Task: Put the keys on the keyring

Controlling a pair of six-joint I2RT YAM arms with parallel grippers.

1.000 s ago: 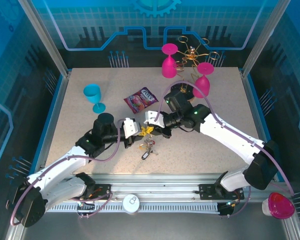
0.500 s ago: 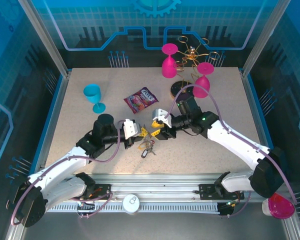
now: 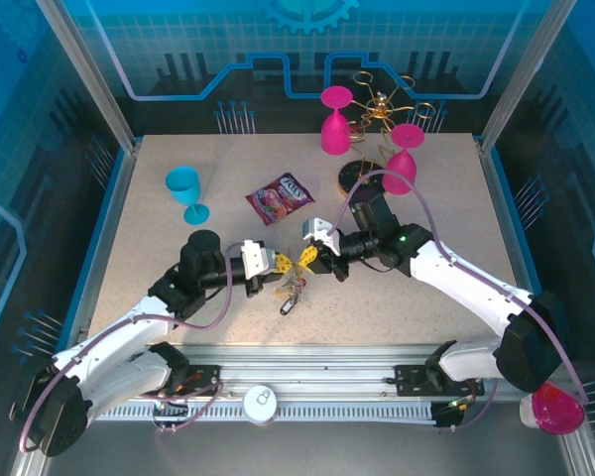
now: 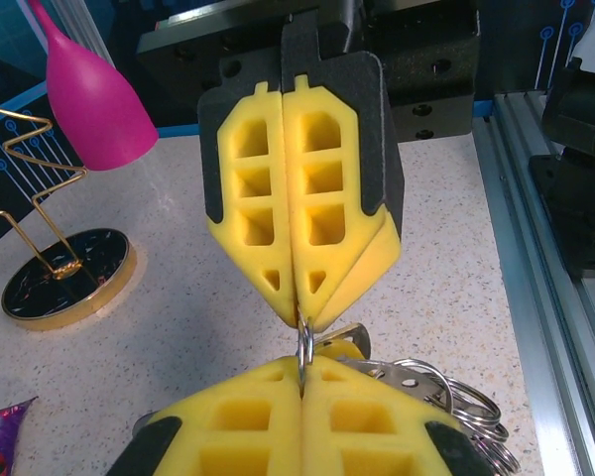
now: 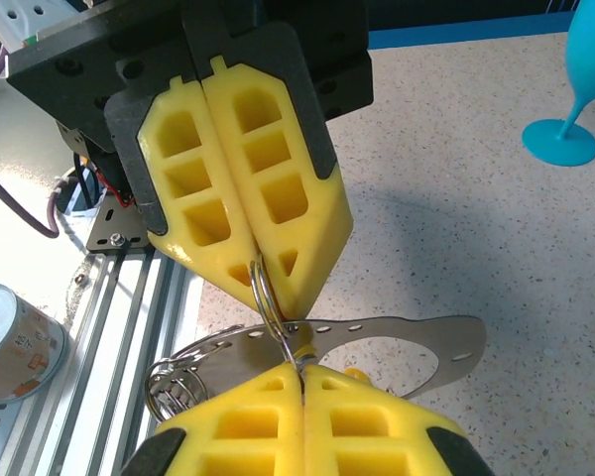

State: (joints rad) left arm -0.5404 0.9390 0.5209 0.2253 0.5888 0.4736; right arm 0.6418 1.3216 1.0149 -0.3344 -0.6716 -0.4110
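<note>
My left gripper (image 3: 281,264) and right gripper (image 3: 310,260) meet tip to tip above the table's middle. Both are shut on one thin silvery split ring (image 4: 304,342), which spans the short gap between their yellow pads. In the right wrist view the same split ring (image 5: 268,297) passes through a flat, curved silvery band with small holes (image 5: 407,332), part of the keyring. Coiled rings (image 5: 174,382) hang at its left end. A bit of a yellow key head (image 4: 343,349) peeks out behind my left pads. The rest of the bunch (image 3: 292,294) dangles in the air above the table.
A snack packet (image 3: 279,197) lies behind the grippers and a blue glass (image 3: 184,190) stands at the left. Two pink glasses (image 3: 335,120) (image 3: 402,159) and the gold rack with its dark round base (image 3: 355,177) stand at the back right. A can (image 5: 10,342) sits off the near edge.
The right arm has drawn back to the right and its wrist has turned. The left gripper has barely moved. The left stays closed and the right has opened and shut again, tip to tip over the bunch.
</note>
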